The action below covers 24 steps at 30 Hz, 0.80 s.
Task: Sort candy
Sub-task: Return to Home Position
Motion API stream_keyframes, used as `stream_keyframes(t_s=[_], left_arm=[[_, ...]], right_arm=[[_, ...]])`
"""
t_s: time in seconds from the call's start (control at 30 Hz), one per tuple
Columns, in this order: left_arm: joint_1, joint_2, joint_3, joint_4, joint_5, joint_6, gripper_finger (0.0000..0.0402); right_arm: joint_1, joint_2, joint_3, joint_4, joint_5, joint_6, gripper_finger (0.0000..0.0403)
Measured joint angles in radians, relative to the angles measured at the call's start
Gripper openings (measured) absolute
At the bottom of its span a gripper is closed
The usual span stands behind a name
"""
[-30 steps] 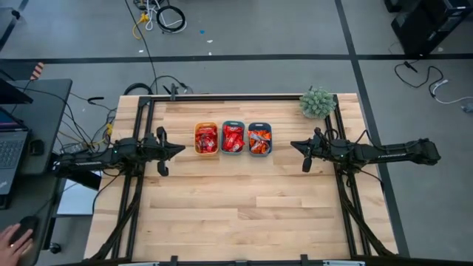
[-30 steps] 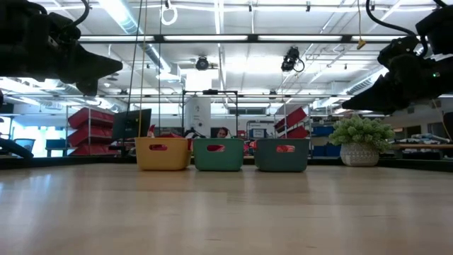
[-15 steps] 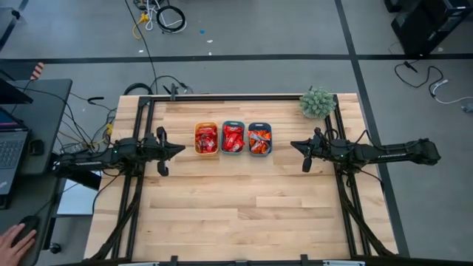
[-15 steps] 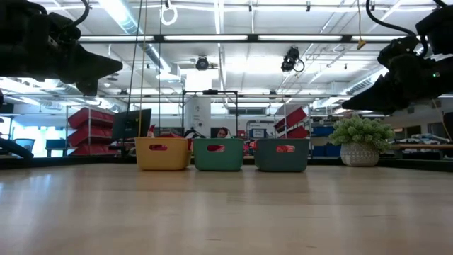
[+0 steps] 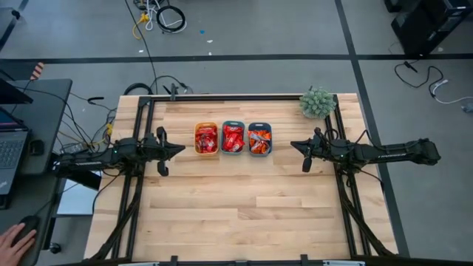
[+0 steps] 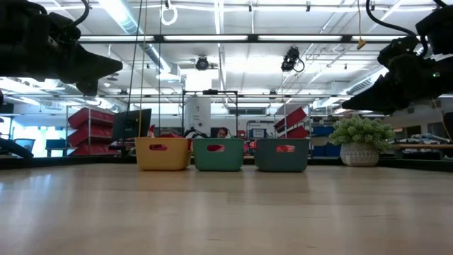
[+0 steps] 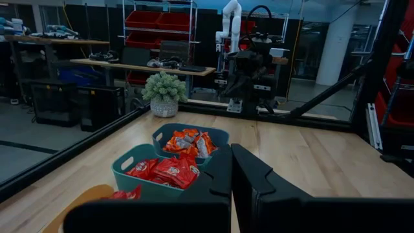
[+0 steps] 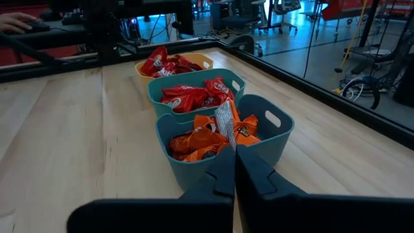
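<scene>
Three small bins stand in a row on the wooden table's far middle, bottoms flat on the wood. The yellow-orange bin (image 5: 206,138) and the middle teal bin (image 5: 233,137) hold red candy (image 8: 191,96). The darker teal bin (image 5: 259,138) holds orange-red candy (image 8: 208,137). My left gripper (image 5: 180,148) hovers shut, left of the yellow-orange bin, pointing at the row. My right gripper (image 5: 293,145) hovers shut, right of the darker teal bin, pointing at it. Both are empty and well above the table in the low view.
A potted plant (image 5: 318,102) stands at the table's far right corner. A black frame rail (image 5: 236,97) runs along the table's edges. The near half of the table (image 5: 236,214) is bare wood. A person's hand (image 5: 15,240) rests off the table, lower left.
</scene>
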Motion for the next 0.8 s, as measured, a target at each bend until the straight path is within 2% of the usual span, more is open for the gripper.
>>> stream_keyframes(t_s=[0.8], left_arm=[[0.0, 0.0, 0.0, 0.0, 0.0, 0.0, 0.0002]], right_arm=[[0.0, 0.0, 0.0, 0.0, 0.0, 0.0, 0.0003]])
